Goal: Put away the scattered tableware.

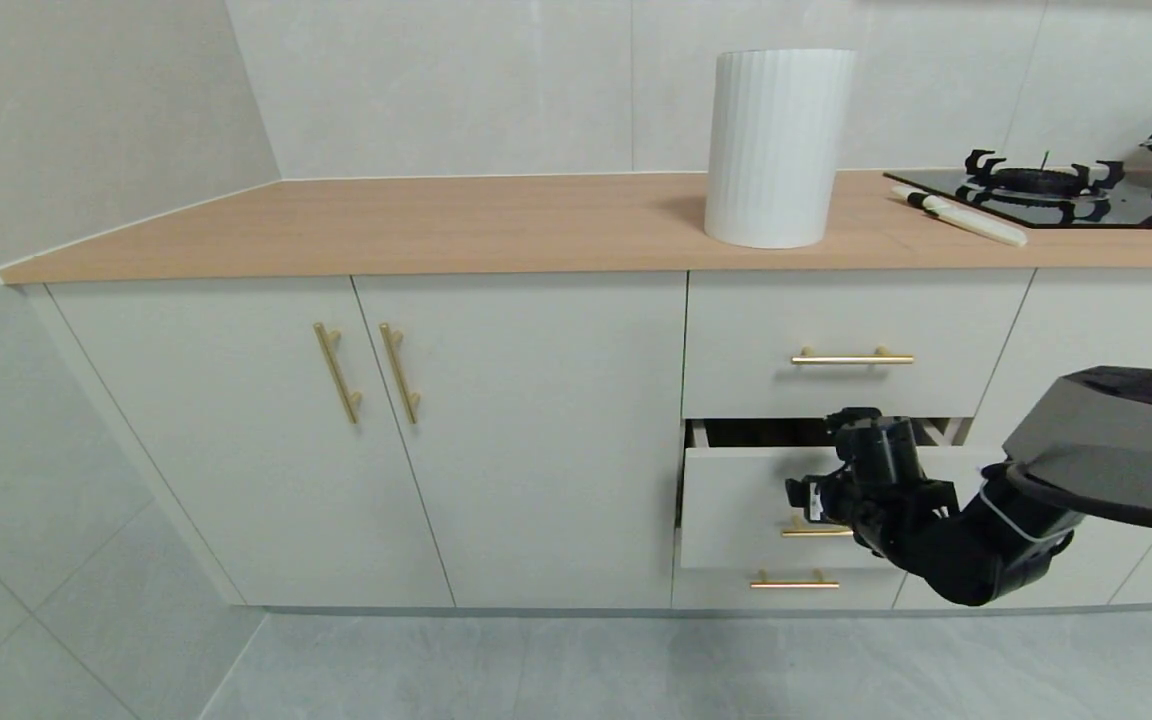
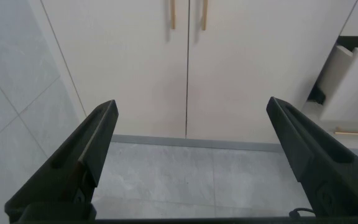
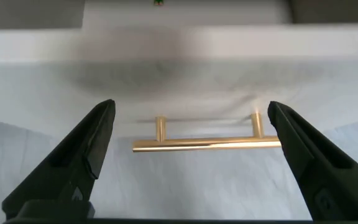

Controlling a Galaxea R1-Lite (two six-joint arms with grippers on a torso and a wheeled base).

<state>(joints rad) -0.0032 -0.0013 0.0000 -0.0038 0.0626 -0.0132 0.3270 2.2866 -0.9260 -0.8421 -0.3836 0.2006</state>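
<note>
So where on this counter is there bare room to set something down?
The long stretch of countertop from the left wall corner to the white ribbed container is bare. Right of it gets crowded: knife, then hob.

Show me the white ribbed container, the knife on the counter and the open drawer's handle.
White ribbed container (image 1: pixel 779 150), head view, middle of its side.
Knife (image 1: pixel 966 218), head view, middle of its pale length.
Open drawer's handle (image 3: pixel 207 144), right wrist view, middle of the gold bar.
</note>
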